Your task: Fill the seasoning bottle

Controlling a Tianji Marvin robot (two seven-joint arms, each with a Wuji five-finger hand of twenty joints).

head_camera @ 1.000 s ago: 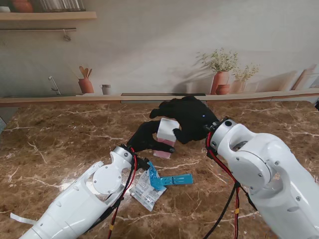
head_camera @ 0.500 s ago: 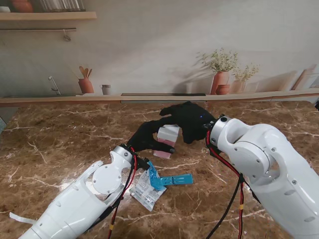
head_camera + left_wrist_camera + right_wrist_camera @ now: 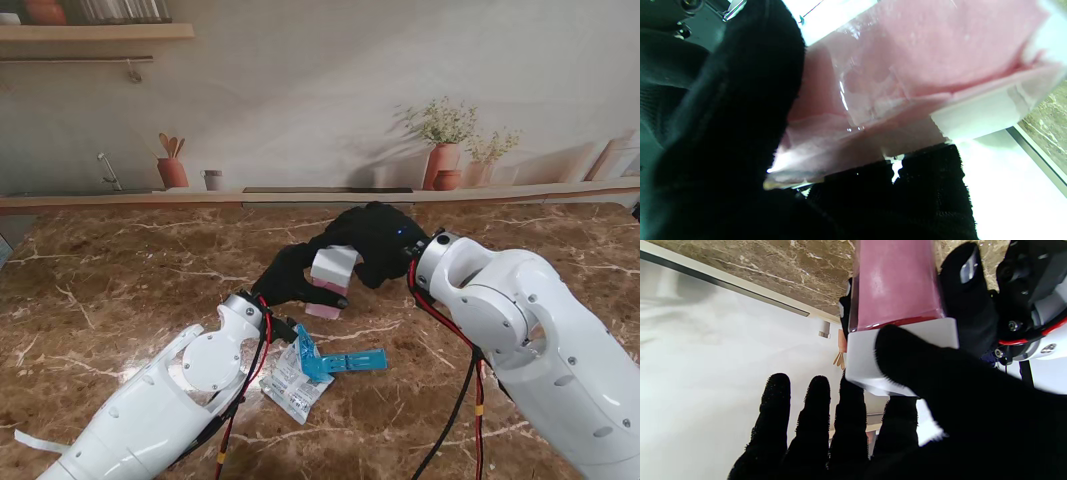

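The seasoning bottle (image 3: 323, 304) is square and clear, with pink contents (image 3: 907, 66) and a white cap (image 3: 333, 266). It is held tilted above the marble table (image 3: 120, 290) near the middle. My left hand (image 3: 290, 280), in a black glove, is shut around the bottle's body from the near side. My right hand (image 3: 378, 238) covers the cap from the far right side. In the right wrist view its thumb (image 3: 923, 366) lies across the cap (image 3: 863, 360) and the other fingers (image 3: 816, 426) stretch out straight behind it. The bottle's mouth is hidden.
A torn white sachet (image 3: 291, 381) and a blue strip (image 3: 350, 361) lie on the table just nearer to me than the bottle, beside my left wrist. A white scrap (image 3: 35, 440) lies at the near left. A low ledge (image 3: 150, 200) and the wall bound the far edge.
The white cap sank a little and now leans right. My right arm has shifted slightly left, staying on the cap. The left hand has kept its hold.
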